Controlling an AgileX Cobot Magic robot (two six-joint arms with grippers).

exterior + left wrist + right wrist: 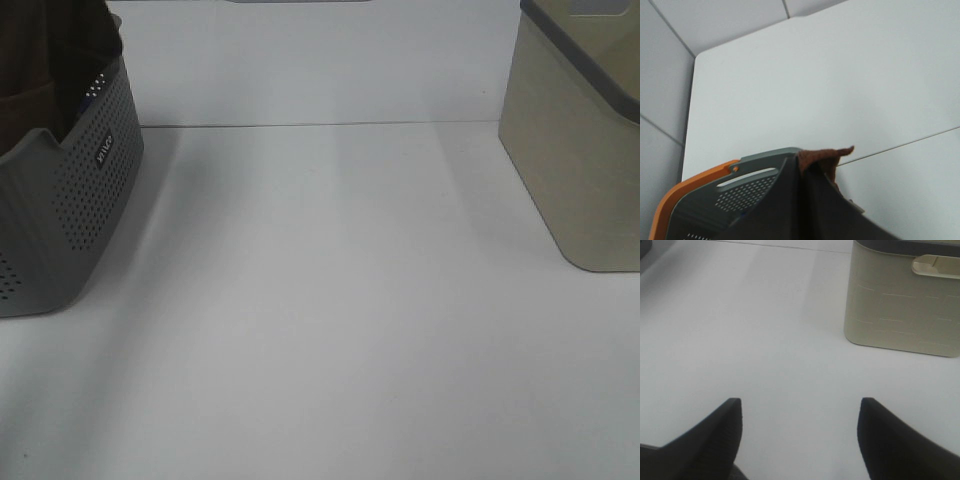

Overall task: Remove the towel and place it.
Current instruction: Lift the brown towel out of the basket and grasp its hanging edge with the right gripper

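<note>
The left gripper is clamped on a corner of the brown towel, directly above the grey basket. In the high view the rest of the towel hangs dark over the basket's open top. The right gripper hovers over the white table, jaws wide apart, well away from the basket, near the beige bin.

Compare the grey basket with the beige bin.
The grey basket has perforated walls; the beige bin has solid ones. The basket stands at the left, the bin at the right. The towel shows in the basket; the bin's inside is hidden. Both stand upright on the white table.
</note>
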